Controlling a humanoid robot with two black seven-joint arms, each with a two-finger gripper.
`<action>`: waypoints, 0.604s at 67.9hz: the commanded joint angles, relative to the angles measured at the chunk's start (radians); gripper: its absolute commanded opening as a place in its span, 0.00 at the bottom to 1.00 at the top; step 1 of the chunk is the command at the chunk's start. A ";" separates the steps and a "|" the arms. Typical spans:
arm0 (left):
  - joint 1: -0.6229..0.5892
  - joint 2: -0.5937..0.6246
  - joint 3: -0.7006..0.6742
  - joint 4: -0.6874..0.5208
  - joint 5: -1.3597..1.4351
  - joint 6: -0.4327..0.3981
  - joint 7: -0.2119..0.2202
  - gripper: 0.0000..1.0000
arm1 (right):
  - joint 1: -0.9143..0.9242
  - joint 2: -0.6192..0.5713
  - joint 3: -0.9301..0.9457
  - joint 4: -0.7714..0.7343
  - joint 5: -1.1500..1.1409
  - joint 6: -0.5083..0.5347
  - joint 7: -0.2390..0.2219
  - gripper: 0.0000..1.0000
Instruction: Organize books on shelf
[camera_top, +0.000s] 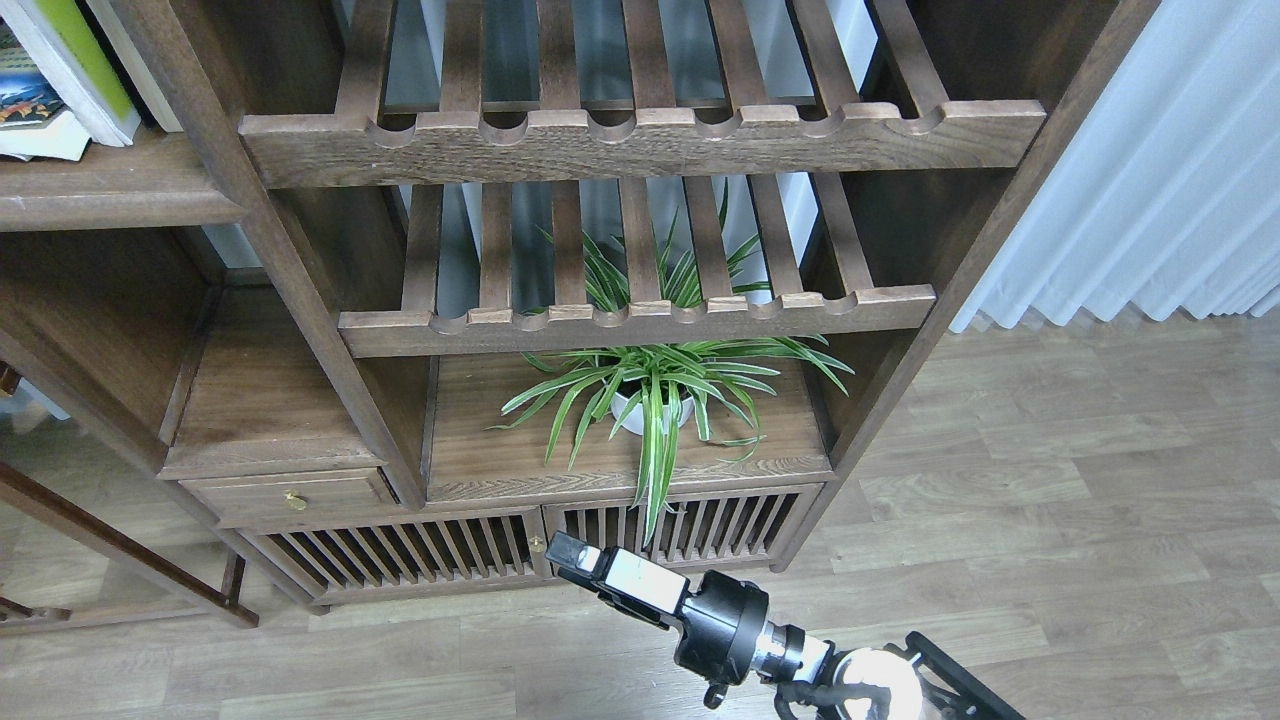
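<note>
The shelf (110, 190), a flat dark-brown board with a rounded front edge, is at the top left. On it a thin yellow-green and white book (75, 60) stands leaning, cut off by the frame edge. A small book with a blue picture (28, 105) lies against it at the far left. The maroon book is out of view. My right gripper (567, 553) is low in the middle, in front of the cabinet's bottom doors, far from the books. It holds nothing that I can see, and its fingers cannot be told apart. My left arm is out of view.
Two slatted racks (640, 135) with scalloped front rails fill the upper middle. A potted spider plant (655, 395) stands on the board below them. A small drawer (295, 497) and slatted doors (400, 560) are at the bottom. White curtain (1150, 170) and wood floor are on the right.
</note>
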 joint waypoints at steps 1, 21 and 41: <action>0.000 -0.012 0.007 0.024 0.000 0.000 0.002 0.01 | -0.002 0.000 0.000 0.000 0.000 0.000 0.000 0.99; 0.002 -0.068 0.008 0.112 0.027 0.000 0.005 0.01 | -0.004 0.000 0.000 0.000 -0.003 0.000 0.000 0.99; 0.000 -0.173 0.008 0.227 0.054 0.000 0.026 0.01 | -0.004 0.000 0.002 0.000 -0.012 0.000 0.000 0.99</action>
